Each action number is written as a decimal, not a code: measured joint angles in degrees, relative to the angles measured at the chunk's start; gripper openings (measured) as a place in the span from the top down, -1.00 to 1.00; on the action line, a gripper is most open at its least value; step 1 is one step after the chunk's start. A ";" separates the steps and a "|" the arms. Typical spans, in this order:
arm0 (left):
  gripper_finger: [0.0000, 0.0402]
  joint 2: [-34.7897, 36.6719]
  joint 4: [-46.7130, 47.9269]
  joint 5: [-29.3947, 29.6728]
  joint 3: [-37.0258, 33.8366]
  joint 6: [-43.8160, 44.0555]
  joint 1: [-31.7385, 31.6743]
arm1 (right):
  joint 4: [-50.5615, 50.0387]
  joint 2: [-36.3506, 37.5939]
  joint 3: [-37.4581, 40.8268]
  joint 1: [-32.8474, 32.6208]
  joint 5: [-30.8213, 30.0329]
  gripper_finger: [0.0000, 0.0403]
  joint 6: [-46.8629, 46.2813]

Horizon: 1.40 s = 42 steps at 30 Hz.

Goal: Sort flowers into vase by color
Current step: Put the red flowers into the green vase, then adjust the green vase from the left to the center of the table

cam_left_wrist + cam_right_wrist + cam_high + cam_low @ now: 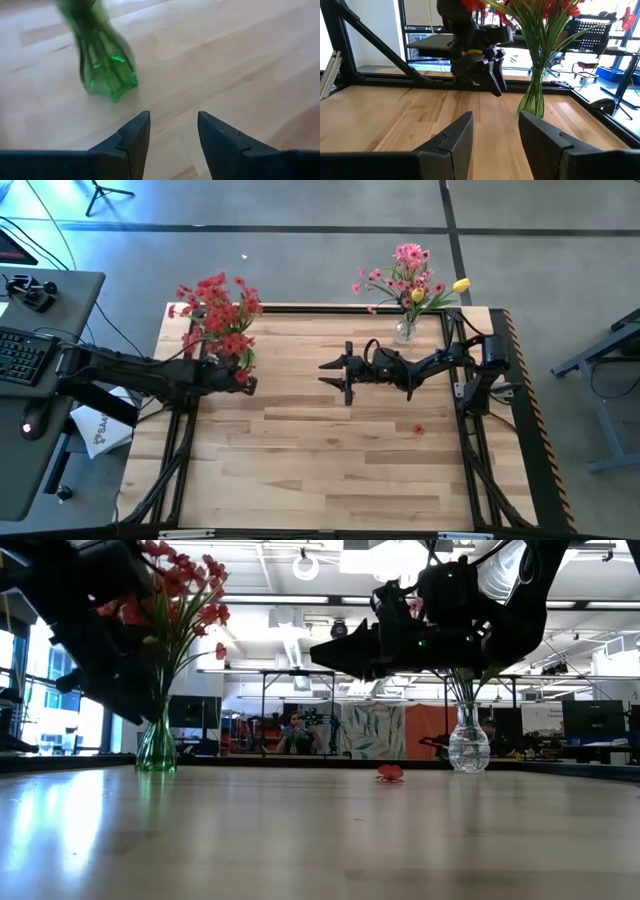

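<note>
A green glass vase [157, 745] stands at the table's far left and holds a bunch of red flowers [215, 315]. A clear vase [405, 332] at the far right holds pink flowers [408, 265] and a yellow bloom [460, 284]. One loose red blossom [418, 429] lies on the table toward the right. My left gripper [248, 383] hovers open and empty just beside the green vase [105, 65]. My right gripper [335, 372] hangs open and empty above the table's middle, its fingers pointing toward the left.
A black frame [350, 308] runs along the table's edges. Bare wood lies between the two vases and across the near half of the table. A desk with a keyboard [20, 355] stands left of the table. A person [295, 732] sits far behind it.
</note>
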<state>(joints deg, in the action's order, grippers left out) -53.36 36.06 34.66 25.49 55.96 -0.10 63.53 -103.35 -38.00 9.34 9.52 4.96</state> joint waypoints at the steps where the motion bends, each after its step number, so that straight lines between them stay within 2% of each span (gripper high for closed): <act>1: 0.25 0.00 0.86 -0.47 0.90 -1.39 0.11 | 0.03 0.00 0.00 0.00 0.00 0.23 0.02; 10: 0.25 0.02 17.34 -7.04 17.45 -10.98 0.20 | 0.05 0.00 0.02 0.42 -0.43 0.23 -1.06; 14: 0.25 0.04 24.27 -7.19 26.20 -14.62 0.22 | 0.55 0.00 0.04 0.42 -0.39 0.23 -1.49; 22: 0.25 0.79 26.90 -6.82 39.64 -22.47 0.78 | 0.12 0.00 0.05 0.42 -0.37 0.23 -1.57; 26: 0.25 0.51 29.45 -16.61 41.60 -26.02 5.92 | 1.50 0.97 2.53 0.50 -0.75 0.23 -0.23; 28: 0.26 -0.52 32.50 -19.75 41.60 -23.14 9.69 | 2.56 2.93 4.75 0.81 -3.11 0.23 -0.16; 33: 0.33 -6.33 41.31 -19.87 39.93 -5.94 20.21 | 5.93 8.13 11.32 1.23 -7.97 0.23 -0.15; 35: 0.36 -9.14 40.73 -18.49 38.18 0.57 24.27 | 8.10 10.29 13.74 1.16 -8.97 0.23 -0.02; 37: 0.38 -11.35 37.56 -14.14 35.55 5.48 28.11 | 9.14 12.10 15.62 1.16 -9.31 0.23 -0.01; 42: 0.39 -16.63 20.07 6.92 23.68 12.70 36.54 | 10.60 15.62 18.94 1.13 -9.40 0.23 0.00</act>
<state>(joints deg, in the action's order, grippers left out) -70.00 56.12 41.58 49.17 68.66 36.44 74.13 -87.73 -19.06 10.47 0.11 4.96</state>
